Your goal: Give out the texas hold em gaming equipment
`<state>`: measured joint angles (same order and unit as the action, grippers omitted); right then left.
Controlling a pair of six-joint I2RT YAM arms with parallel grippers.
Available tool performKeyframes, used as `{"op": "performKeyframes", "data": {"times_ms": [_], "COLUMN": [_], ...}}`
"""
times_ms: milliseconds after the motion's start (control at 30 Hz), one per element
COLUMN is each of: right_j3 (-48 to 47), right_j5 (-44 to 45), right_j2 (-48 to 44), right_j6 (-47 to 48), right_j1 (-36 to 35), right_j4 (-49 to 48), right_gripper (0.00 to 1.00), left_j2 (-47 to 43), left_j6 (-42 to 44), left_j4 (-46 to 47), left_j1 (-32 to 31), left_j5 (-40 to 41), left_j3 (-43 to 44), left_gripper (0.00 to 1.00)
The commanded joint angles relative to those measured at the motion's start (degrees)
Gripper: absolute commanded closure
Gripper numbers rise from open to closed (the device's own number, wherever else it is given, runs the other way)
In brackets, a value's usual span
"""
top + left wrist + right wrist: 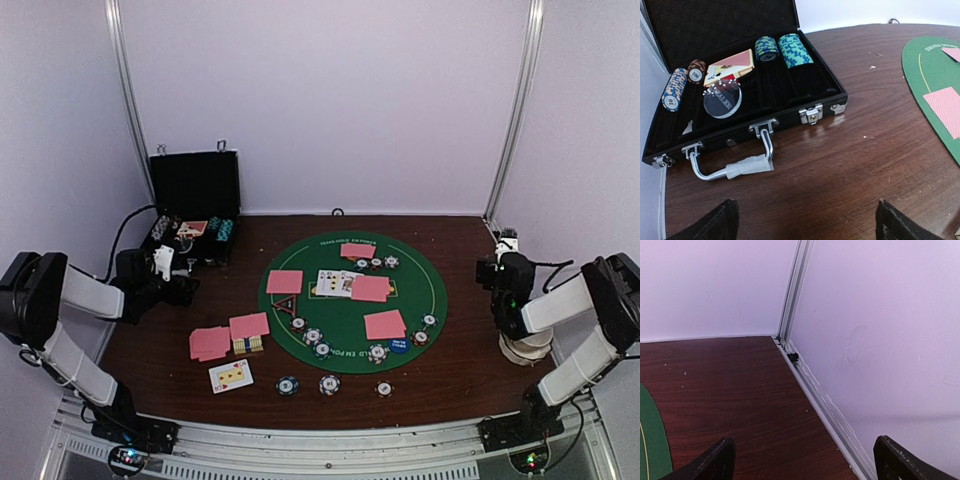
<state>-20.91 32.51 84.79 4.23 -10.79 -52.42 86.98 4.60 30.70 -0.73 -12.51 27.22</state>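
2 pink-backed cards [946, 110] are cropped in left wrist view.

My left hand [805, 227] hangs open over the brown desk [850, 170], its two dark fingertips [710, 222] wide apart with only bare wood between them. Straight ahead lies the black case [790, 117], lid up, its taped metal handle [735, 165] pointing back at me. Inside, at the far side, a teal chip stack [795, 50] lies beside a dark blue chip stack [766, 48]. Left of them sits a deck of cards [730, 67] with a clear dealer button [722, 100] just nearer me, then a brown chip [696, 71] and a tan-and-blue striped stack [674, 90] furthest left. Off to my right, the green mat [927, 65] carries two pink-backed cards [946, 110].
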Motion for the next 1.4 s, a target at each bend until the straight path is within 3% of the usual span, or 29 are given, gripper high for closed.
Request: {"op": "performKeyframes", "data": {"times_ms": [0, 133, 233, 300, 467, 1367], "right_j3": [1.89, 3.27, 2.21, 1.37, -1.09, -0.65], "right_j5": [-7.99, -12.23, -12.1, -10.85, -15.25, -15.86], "right_j2": [0.92, 6.52, 4.84, 6.11, 4.87, 4.77], "right_j6": [-0.52, 2.25, 0.73, 0.73, -3.32, -2.65], "right_j1": [1.89, 2.18, 2.29, 2.55, 6.54, 6.48], "right_j4": [-5.45, -14.58, -9.08, -10.09, -2.89, -3.88], "right_gripper": [0.0, 0.01, 0.01, 0.0, 0.01, 0.01], "left_j2": [0.69, 0.74, 3.29, 2.15, 3.08, 2.7], "left_j6": [-1.32, -1.98, -2.33, -1.89, -3.1, -3.37], "left_j4": [7.07, 13.38, 24.69, 20.75, 21.08, 21.18], "left_j1": [0.2, 0.2, 0.2, 0.2, 0.2, 0.2], "left_j5": [1.06, 2.24, 2.69, 2.44, 4.48, 5.13], "left_j3": [-1.02, -4.85, -8.98, -8.28, -7.44, -7.69], "left_gripper": [0.02, 0.02, 0.03, 0.02, 0.02, 0.02]}}
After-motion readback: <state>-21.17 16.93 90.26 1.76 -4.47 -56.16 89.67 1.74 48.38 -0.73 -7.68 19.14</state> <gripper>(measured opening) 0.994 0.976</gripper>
